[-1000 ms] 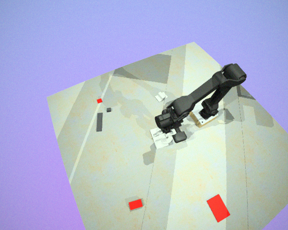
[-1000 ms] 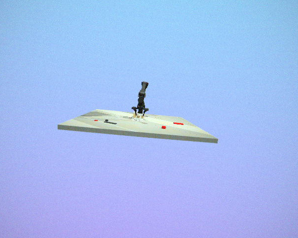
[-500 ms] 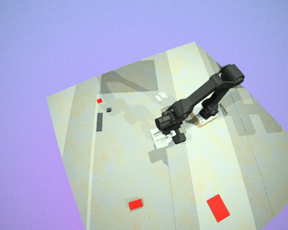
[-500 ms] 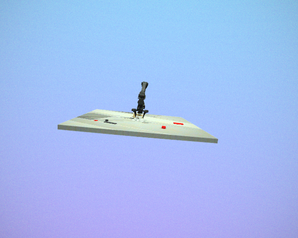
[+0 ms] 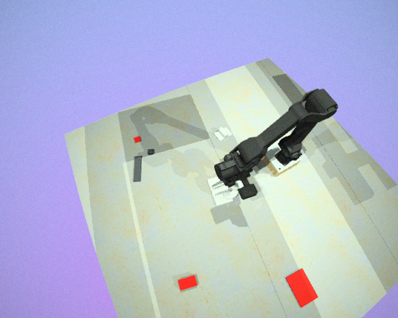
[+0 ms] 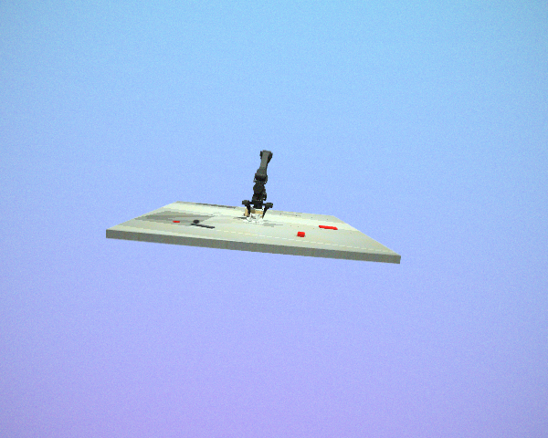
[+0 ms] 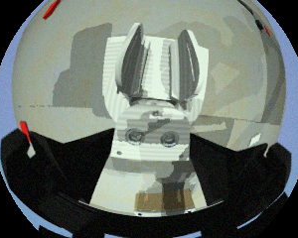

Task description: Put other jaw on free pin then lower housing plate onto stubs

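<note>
The white base (image 5: 220, 201) (image 7: 109, 56) lies on the table under the arm. Two white curved jaws stand on it, a left jaw (image 7: 130, 66) and a right jaw (image 7: 187, 66) in the wrist view, spread apart with a gap between them. My gripper (image 5: 238, 185) (image 6: 255, 213) is shut on the white housing plate (image 7: 151, 149), with a black finger at either side. The plate has two round dark-rimmed holes. It overlaps the near ends of the jaws in the wrist view. The pins, stubs and gear teeth are hidden there. Whether the plate touches the stubs cannot be told.
A small white stepped part (image 5: 222, 133) (image 7: 255, 139) lies behind the base. Red blocks (image 5: 187, 282) (image 5: 301, 288) lie at the front, and a small red one (image 5: 137, 139) at the left. A dark bar (image 5: 137, 168) and dark cube (image 5: 150, 151) lie at the left.
</note>
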`<state>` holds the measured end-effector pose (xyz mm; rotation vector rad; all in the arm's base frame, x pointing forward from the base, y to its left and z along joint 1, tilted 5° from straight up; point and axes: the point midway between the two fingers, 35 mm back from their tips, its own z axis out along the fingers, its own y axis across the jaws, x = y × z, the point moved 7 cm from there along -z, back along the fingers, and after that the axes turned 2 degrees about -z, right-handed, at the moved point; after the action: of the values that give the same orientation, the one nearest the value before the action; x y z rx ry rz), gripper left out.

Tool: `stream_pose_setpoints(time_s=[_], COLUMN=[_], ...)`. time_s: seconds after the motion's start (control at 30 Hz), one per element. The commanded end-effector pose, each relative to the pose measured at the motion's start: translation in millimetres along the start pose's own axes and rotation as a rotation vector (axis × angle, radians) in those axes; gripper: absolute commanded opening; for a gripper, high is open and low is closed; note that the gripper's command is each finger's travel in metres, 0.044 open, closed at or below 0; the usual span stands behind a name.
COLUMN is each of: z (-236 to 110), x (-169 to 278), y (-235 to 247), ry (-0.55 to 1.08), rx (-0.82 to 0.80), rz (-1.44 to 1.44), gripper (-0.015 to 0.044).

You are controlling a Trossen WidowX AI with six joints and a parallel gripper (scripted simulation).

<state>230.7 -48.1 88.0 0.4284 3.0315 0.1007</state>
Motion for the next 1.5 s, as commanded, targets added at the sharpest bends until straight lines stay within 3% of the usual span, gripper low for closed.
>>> stream_pose_setpoints(time_s=[0.0,1.47], z=[0.4,10.1], x=[0.1,0.1], y=[-0.3,-0.3], ry=[0.000,0.000], rx=[0.004,0.004], rz=[0.003,0.008], gripper=[0.0351,0.0351])
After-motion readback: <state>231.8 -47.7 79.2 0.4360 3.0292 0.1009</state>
